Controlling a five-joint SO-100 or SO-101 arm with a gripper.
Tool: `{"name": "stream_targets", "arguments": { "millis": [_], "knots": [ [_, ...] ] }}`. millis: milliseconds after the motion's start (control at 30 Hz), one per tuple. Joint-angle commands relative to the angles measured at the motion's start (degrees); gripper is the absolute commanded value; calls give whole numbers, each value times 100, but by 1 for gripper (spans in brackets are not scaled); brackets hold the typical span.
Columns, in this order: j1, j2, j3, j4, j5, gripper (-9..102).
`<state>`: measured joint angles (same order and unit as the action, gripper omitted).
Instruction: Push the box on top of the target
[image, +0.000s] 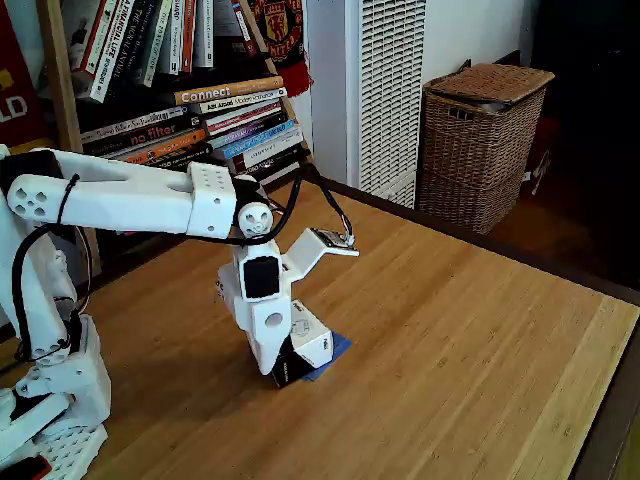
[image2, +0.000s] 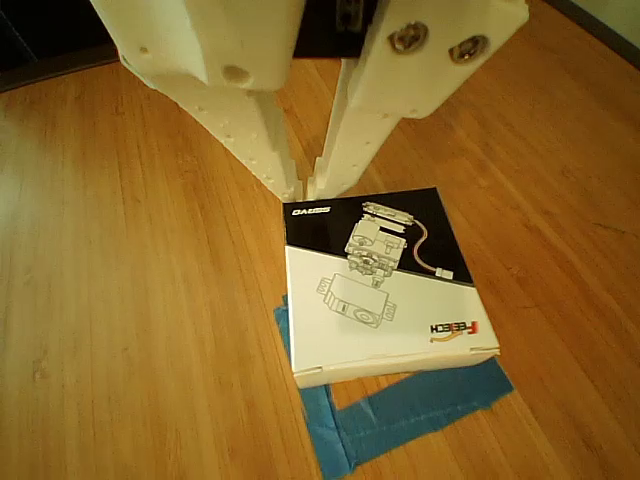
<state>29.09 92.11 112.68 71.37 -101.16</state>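
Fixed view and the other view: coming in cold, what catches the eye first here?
In the fixed view, the white arm reaches down mid-table, its gripper at the box. In the other view, the fingertips are nearly together at the far edge of the black-and-white box, which lies skewed over most of the blue tape target. Its near strip and corner show. A wicker basket stands behind.

In the other view, the box (image2: 385, 285) carried "FEETECH" in small print at about 4 o'clock on its white face, seen upside down; a smaller white logo at 10 o'clock on its black band was too small to read. In the fixed view, a book spine (image: 228, 92) read "Connect", and another book spine (image: 150, 133) read "no filter".
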Motion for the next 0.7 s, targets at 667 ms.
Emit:
{"name": "stream_targets", "arguments": {
  "millis": [667],
  "knots": [
    [62,-413,-545,-114,-53,0]
  ]
}}
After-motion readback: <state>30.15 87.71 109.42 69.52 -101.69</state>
